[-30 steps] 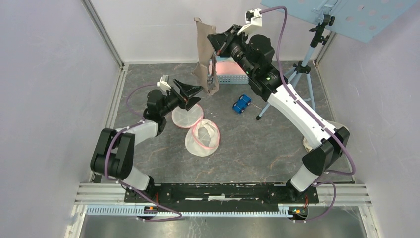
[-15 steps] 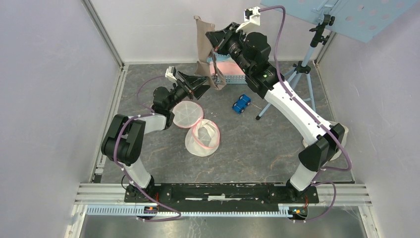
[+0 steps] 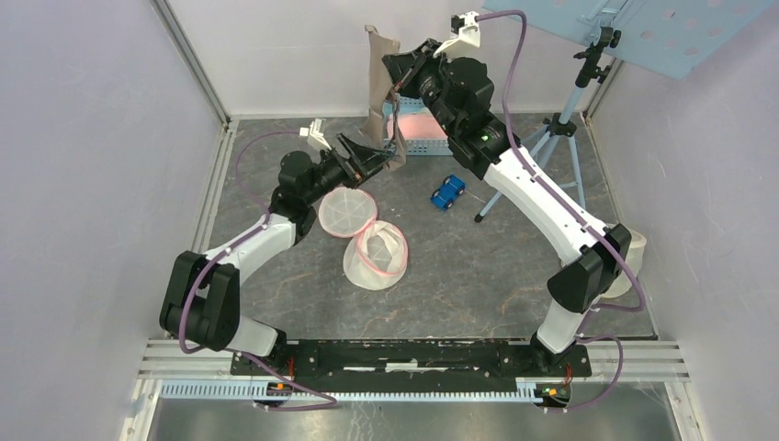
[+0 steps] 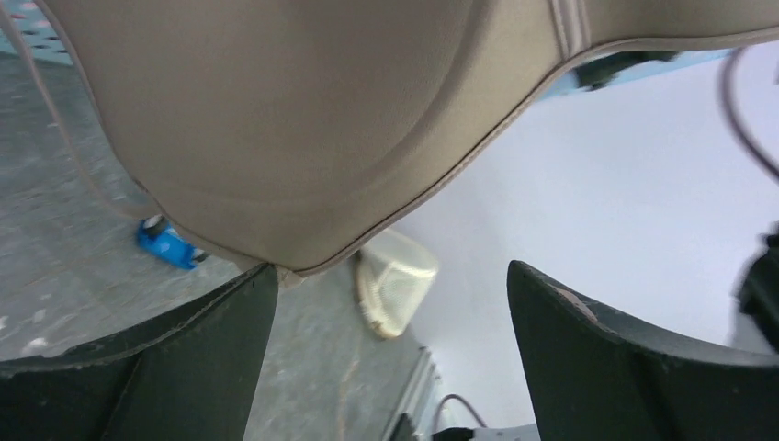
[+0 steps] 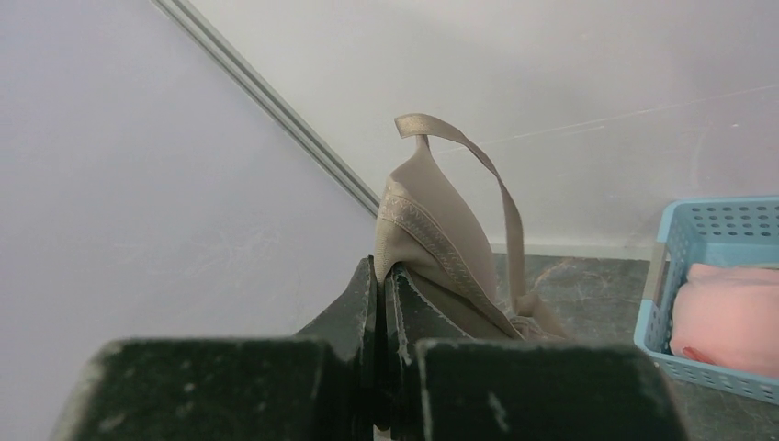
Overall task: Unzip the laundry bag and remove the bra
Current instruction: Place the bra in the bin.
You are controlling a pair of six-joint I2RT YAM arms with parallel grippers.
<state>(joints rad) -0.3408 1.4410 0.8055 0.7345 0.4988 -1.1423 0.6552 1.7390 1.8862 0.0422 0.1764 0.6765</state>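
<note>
A beige bra [image 3: 378, 87] hangs in the air at the back of the table, held by its upper edge in my right gripper [image 3: 397, 73], which is shut on it [image 5: 432, 220]. My left gripper [image 3: 375, 158] is open just under the bra's lower cup; the cup [image 4: 303, 119] fills the top of the left wrist view and its bottom edge touches the left finger. The white mesh laundry bag [image 3: 375, 254] with pink trim lies open on the table, its round lid part [image 3: 346, 209] beside it.
A blue perforated basket [image 3: 424, 138] with pink cloth [image 5: 726, 331] stands at the back. A blue toy car [image 3: 447, 193] lies near a tripod stand [image 3: 560, 129]. A pale round container [image 3: 636, 253] sits at the right, behind my right arm.
My left gripper has moved right and up, now right under the hanging bra. My right gripper has shifted slightly with the bra still held.
</note>
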